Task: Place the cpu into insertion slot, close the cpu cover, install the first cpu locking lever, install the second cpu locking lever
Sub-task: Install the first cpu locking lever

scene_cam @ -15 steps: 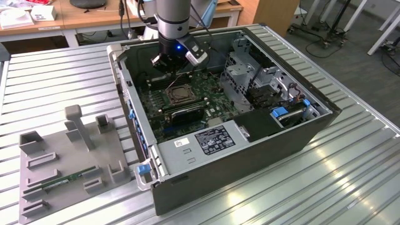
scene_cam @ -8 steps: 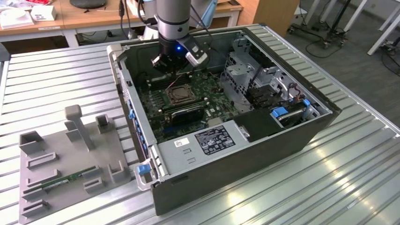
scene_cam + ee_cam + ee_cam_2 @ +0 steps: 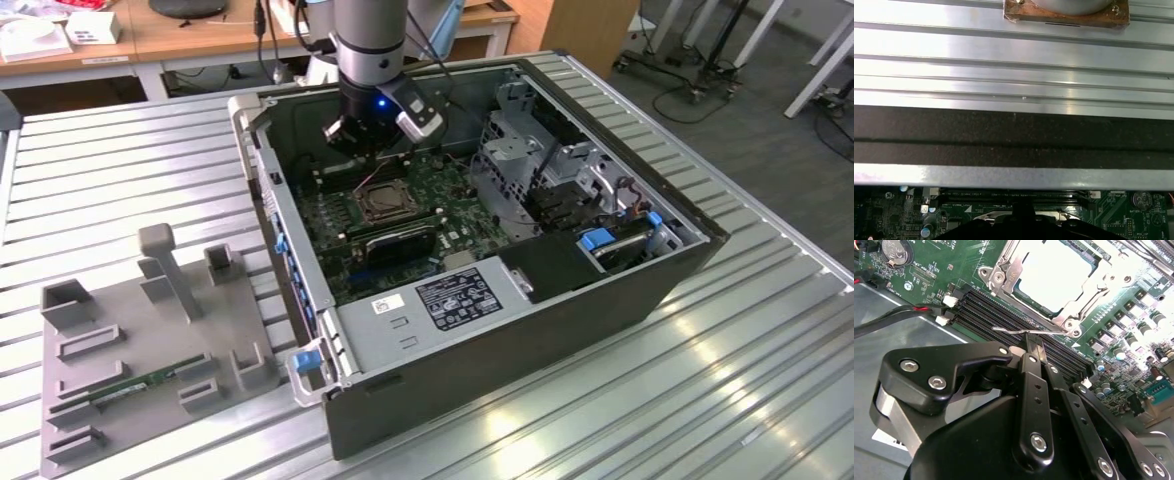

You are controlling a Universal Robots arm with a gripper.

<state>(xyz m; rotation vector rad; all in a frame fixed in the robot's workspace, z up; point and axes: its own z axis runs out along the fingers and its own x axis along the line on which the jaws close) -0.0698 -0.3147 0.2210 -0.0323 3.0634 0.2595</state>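
The cpu (image 3: pixel 1054 270) lies in the insertion slot (image 3: pixel 380 200), its silvery top showing through the window of the cpu cover (image 3: pixel 1004 270), which is folded down flat over it. A thin wire locking lever (image 3: pixel 1019 331) stands raised from the socket's corner, reaching out over the black memory slots (image 3: pixel 989 310). My gripper (image 3: pixel 1035 342) is shut, its black fingertips pressed together right at this lever's handle; whether they touch it I cannot tell. In the exterior view the gripper (image 3: pixel 370 135) hangs inside the open computer case, just behind the socket.
The open computer case (image 3: pixel 667 270) stands on a ribbed metal table (image 3: pixel 1014 65). Its wall (image 3: pixel 1014 135) rises close to the gripper. A drive cage (image 3: pixel 534 150) and power supply (image 3: pixel 441 300) crowd the exterior view's right. A grey fixture (image 3: pixel 134 340) holds a green memory stick (image 3: pixel 140 385).
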